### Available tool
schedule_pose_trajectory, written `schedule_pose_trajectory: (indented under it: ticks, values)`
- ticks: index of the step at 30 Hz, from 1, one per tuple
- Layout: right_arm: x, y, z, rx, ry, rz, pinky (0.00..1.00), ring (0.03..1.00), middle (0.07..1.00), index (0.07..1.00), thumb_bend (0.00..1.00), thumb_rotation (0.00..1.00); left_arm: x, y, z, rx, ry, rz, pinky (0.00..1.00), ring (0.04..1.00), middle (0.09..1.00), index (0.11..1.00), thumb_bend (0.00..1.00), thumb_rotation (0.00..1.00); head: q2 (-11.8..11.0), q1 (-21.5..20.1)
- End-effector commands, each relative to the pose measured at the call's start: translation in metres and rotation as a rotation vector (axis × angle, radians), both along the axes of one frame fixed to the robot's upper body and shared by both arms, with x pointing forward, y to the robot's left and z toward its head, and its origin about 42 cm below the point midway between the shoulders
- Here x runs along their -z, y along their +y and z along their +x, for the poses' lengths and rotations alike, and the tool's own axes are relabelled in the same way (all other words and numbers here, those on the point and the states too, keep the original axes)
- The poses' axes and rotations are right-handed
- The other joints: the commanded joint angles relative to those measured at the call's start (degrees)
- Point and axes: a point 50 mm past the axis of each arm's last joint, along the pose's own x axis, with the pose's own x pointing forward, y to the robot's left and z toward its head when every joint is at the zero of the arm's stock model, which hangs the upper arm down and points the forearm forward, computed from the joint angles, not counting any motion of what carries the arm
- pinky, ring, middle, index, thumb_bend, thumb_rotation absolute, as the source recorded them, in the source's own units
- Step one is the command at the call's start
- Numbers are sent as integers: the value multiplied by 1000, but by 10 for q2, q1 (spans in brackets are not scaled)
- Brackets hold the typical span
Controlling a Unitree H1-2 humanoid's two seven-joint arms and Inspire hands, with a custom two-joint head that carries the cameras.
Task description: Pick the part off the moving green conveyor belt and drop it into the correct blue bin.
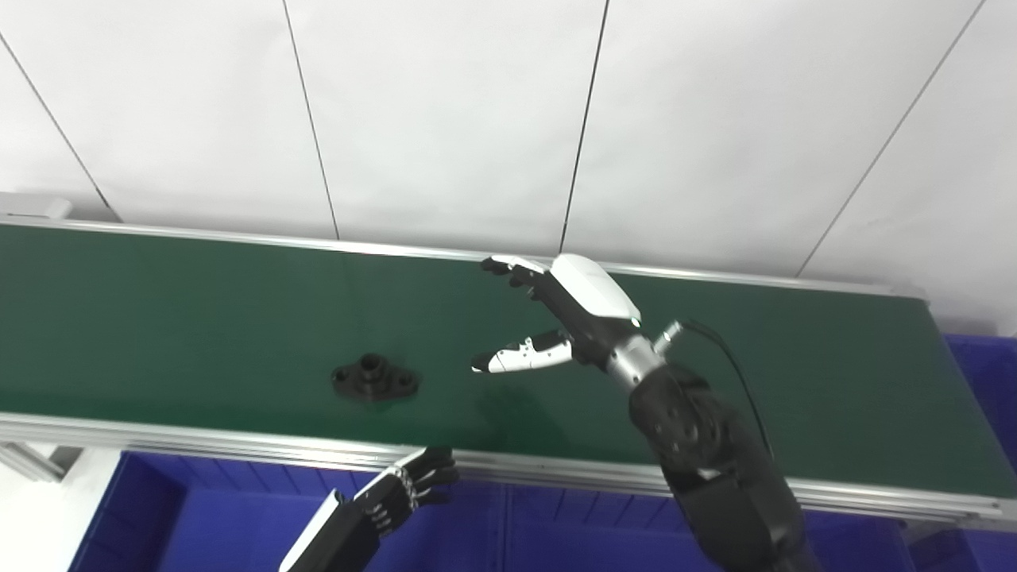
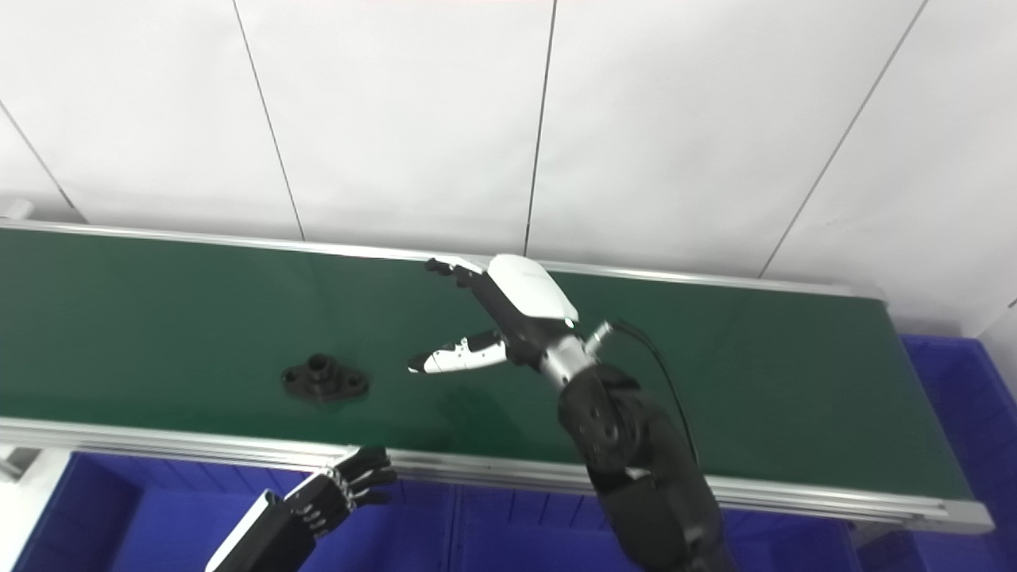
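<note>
Lying flat on the green conveyor belt (image 1: 199,318), toward its near edge, the black flanged part (image 1: 374,378) is not yet touched by anything; it reads as a small mounting piece with a raised collar in the middle and two ears. So the pick itself has not begun, and the drop is all still ahead. To the part's right, well apart from it, the right hand (image 1: 556,318) hovers over the belt with fingers and thumb spread wide and holding nothing, the opening turned toward the part, which looks to me like a waiting pose for the grasp. The left hand (image 1: 413,485) sits low at the belt's near rail, over the blue bins (image 1: 199,516), its fingers loosely curled on nothing. Another blue bin (image 1: 985,381) shows past the belt's right end; which bin is correct cannot be judged here
</note>
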Motion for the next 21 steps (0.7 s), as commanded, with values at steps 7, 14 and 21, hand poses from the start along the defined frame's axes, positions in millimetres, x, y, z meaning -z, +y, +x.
schedule_pose_trajectory:
  ticks: [7, 14, 21]
  values:
    - [-24, 29, 7, -37, -81, -82, 677, 780, 820, 822, 969, 397, -9, -8, 0, 5, -53, -4, 753, 841, 880, 866, 694, 315, 3, 14]
    - [-14, 50, 2, -68, -91, -135, 714, 795, 821, 819, 970, 408, -11, -13, -1, 3, -53, 7, 750, 841, 880, 867, 701, 323, -2, 28]
    - [3, 53, -2, -75, -70, -133, 727, 803, 829, 826, 944, 396, -12, -18, -3, 2, -50, 7, 751, 838, 878, 868, 701, 312, -2, 44]
